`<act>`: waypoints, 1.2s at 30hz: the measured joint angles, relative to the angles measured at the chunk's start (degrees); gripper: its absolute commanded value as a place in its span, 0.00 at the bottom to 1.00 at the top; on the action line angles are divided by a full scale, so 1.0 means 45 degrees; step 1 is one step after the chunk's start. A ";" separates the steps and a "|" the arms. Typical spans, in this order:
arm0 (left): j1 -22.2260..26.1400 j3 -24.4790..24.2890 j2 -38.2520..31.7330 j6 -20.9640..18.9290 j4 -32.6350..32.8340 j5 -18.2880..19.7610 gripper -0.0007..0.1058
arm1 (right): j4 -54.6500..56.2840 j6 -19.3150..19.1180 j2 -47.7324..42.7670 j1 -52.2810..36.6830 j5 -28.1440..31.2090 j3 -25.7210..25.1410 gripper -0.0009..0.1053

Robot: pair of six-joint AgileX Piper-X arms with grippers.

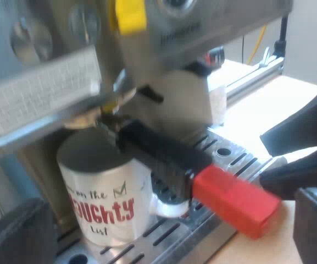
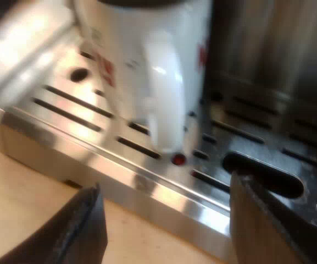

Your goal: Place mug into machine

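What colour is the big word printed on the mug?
Red, on a white mug; the smaller script around it is dark. Clearest in the left wrist view.

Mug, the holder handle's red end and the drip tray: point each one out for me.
mug (image 1: 106, 203): left wrist view, on its printed white side.
red end (image 1: 235, 201): left wrist view, on its upper face, at the handle's tip.
drip tray (image 2: 163, 192): right wrist view, on its shiny front rim.

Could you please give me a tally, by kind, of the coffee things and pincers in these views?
Mug: 1
Espresso machine: 1
Metal holder, red-ended handle: 1
Left pincer, right pincer: 2
Total: 5
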 measured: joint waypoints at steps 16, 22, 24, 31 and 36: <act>0.0000 -0.2900 -0.1208 0.0105 0.3439 0.0000 0.84 | 0.0060 0.0033 -0.1752 0.2123 0.1535 -0.0779 0.01; 0.0000 -0.2988 -0.1208 0.0105 0.3549 0.0000 0.84 | -0.0642 -0.0205 -0.1079 0.2123 0.2348 -0.1463 0.01; 0.0000 -0.2988 -0.1208 0.0105 0.3549 0.0000 0.84 | -0.0954 -0.0402 -0.0715 0.2080 0.2389 -0.1668 0.01; 0.0000 -0.2988 -0.1208 0.0105 0.3549 0.0000 0.84 | -0.1665 -0.0448 0.0701 0.1364 0.2385 -0.2709 0.01; 0.0000 -0.2988 -0.1208 0.0105 0.3549 0.0000 0.84 | -0.1780 -0.0468 0.1488 0.0998 0.2097 -0.3644 0.01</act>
